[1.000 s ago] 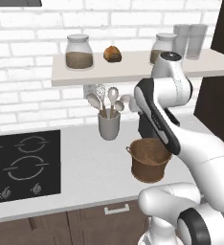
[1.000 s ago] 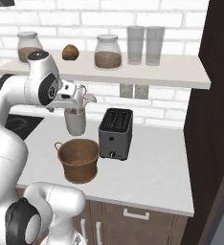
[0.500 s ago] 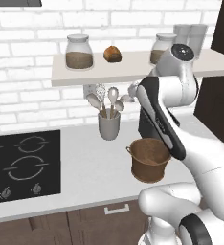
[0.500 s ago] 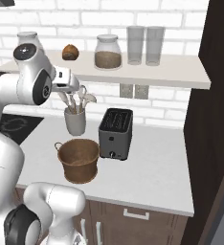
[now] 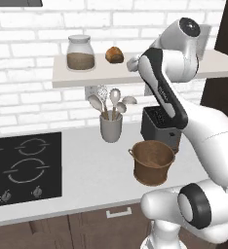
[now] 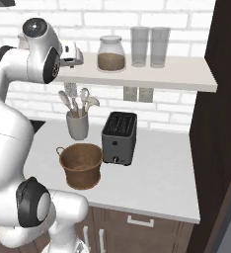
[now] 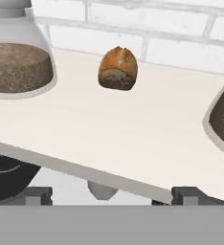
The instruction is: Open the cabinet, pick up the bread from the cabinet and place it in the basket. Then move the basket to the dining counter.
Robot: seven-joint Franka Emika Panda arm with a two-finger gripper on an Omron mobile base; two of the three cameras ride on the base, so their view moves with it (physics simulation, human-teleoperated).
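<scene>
The bread (image 5: 115, 54) is a small golden-brown bun on the white cabinet shelf (image 5: 62, 78), between two glass jars. In the hand view the bread (image 7: 117, 68) lies straight ahead, past the shelf's front edge (image 7: 75, 165). My gripper (image 5: 133, 63) hovers at shelf height just right of the bun, apart from it, open and holding nothing. From the right base view, the gripper (image 6: 70, 55) is seen at the shelf's left end. The two fingertips (image 7: 35, 195) stand wide apart. The woven basket (image 5: 153, 162) stands on the worktop below, also seen as the basket (image 6: 81, 164). The dining counter is out of view.
A jar (image 5: 80, 52) of brown grains stands left of the bread, another jar (image 6: 111, 53) right of it, then two glasses (image 6: 149, 47). A dark toaster (image 6: 119, 137) and a grey utensil cup (image 5: 111, 126) flank the basket. A black hob (image 5: 23, 168) lies at left.
The arm has swung upward, lifting the hand from utensil-cup height to shelf level near the bread. The jaws stayed open. Nothing else moved.
</scene>
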